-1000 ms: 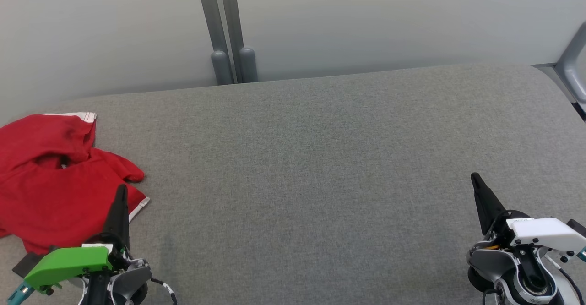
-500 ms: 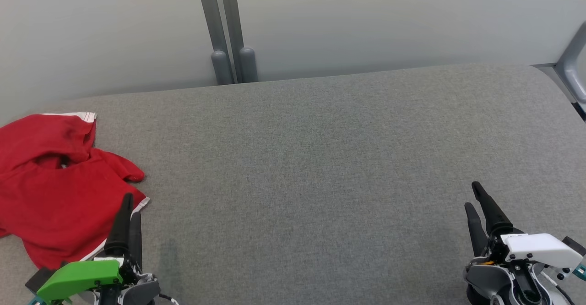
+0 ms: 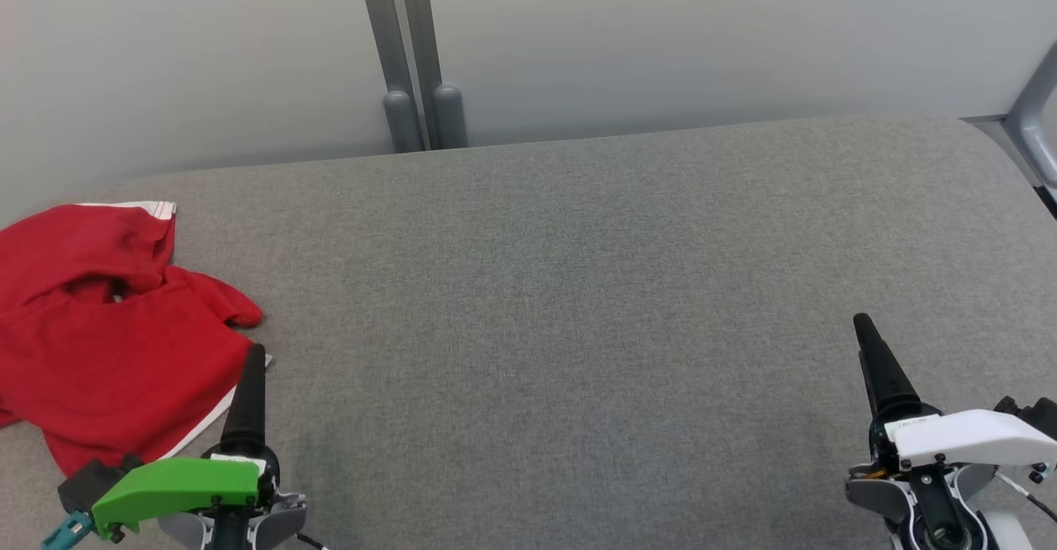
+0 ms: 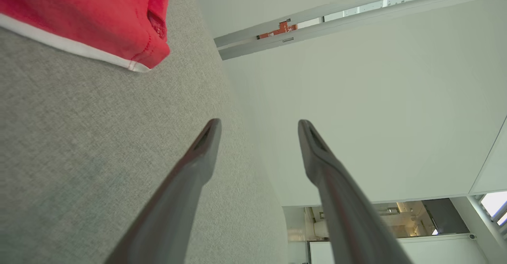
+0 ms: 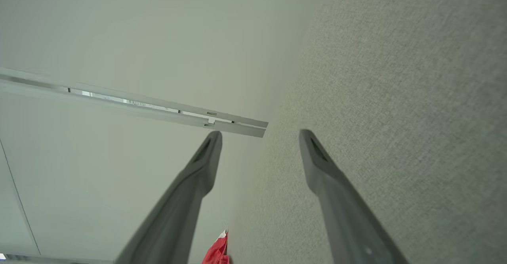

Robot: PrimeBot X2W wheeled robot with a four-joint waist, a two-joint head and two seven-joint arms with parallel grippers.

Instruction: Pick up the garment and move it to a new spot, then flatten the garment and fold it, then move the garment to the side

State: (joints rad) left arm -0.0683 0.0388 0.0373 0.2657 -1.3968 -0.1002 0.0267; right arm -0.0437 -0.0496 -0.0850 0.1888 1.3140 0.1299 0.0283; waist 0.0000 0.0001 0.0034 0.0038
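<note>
The garment (image 3: 99,327) is a crumpled red shirt with white hems, lying at the left end of the grey padded surface (image 3: 578,286). My left gripper (image 3: 252,364), under its green cover, sits at the lower left, just right of the garment's near hem corner. In the left wrist view the left gripper (image 4: 259,123) is open and holds nothing, and the garment (image 4: 91,14) lies ahead and to the left. My right gripper (image 3: 865,331) hovers at the lower right, far from the garment. It is open (image 5: 260,134) with nothing in it, and a scrap of the garment (image 5: 217,252) shows far off.
A pale wall rises behind the surface's far edge, with two grey posts (image 3: 413,54) standing against it. A grey frame piece (image 3: 1036,120) juts in at the right edge. Wide bare fabric stretches between the two grippers.
Both grippers have gone from shut to open. The left gripper has shifted right, from over the garment to beside its hem corner. The right gripper is still about where it was.
</note>
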